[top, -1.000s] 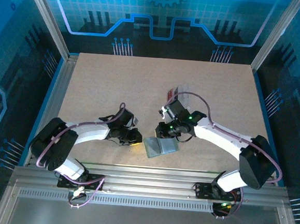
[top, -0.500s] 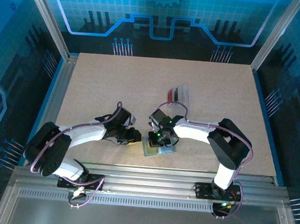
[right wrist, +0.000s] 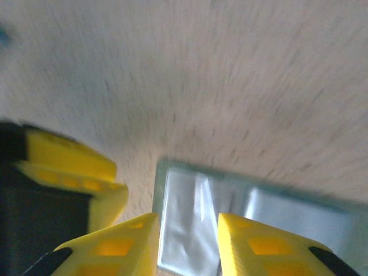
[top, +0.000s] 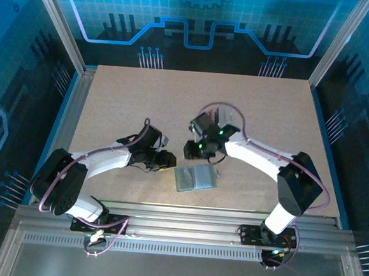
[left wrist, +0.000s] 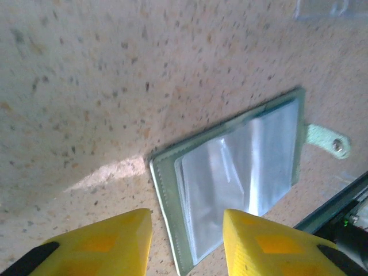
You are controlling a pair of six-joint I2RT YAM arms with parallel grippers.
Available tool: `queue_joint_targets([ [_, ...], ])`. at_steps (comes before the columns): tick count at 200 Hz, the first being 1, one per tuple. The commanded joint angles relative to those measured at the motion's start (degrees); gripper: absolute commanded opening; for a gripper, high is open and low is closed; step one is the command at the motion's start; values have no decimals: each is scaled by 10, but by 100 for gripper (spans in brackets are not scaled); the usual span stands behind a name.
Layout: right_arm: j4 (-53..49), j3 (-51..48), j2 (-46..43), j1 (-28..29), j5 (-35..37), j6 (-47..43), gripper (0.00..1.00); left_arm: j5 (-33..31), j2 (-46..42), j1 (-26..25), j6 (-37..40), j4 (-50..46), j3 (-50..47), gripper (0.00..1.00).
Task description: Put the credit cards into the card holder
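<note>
Looking down from above, find the card holder (top: 196, 178) lying flat on the tabletop (top: 270, 106), close to the near edge and between the two arms. Pale grey-green, with a shiny clear window across its face and a small tab (left wrist: 329, 142) with a snap jutting from one side. Cannot tell through the glare whether any card sits inside. Just to the left of the holder, see the left pincer (top: 163, 161), low over the tabletop and pointing at the holder's left edge. Through its own wrist camera, note two yellow fingers (left wrist: 103, 244) spread apart with nothing caught between them, and a corner of the holder showing in the gap beyond; cannot tell whether either finger touches it. Released, then, and gripping nothing. At the top right corner of that same view, catch the edge of a clear plastic pouch (left wrist: 330, 8), lying apart from the holder on its far side. Just behind the holder, near its far left corner, see the right pincer (top: 197, 153), tilted downward and close beside the left one. Through the right wrist camera, blurred, make out its two yellow fingers (right wrist: 115, 247) parted as well, with the holder's shiny face visible past the gap and a yellow finger of the left pincer off to the left. Likewise released, empty, and hanging just above the holder.
</note>
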Motion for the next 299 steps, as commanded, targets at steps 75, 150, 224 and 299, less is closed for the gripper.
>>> queue_joint_targets([
  [75, -229, 378, 237, -140, 274, -111, 52, 10, 78, 25, -8, 21, 145, 48],
  [150, -255, 499, 373, -124, 389, -124, 58, 13, 107, 25, -21, 49, 137, 47],
  [224, -265, 505, 425, -94, 466, -125, 59, 12, 94, 25, -21, 52, 119, 47],
  [299, -261, 496, 425, -90, 511, -128, 54, 10, 81, 25, -26, 60, 99, 47],
])
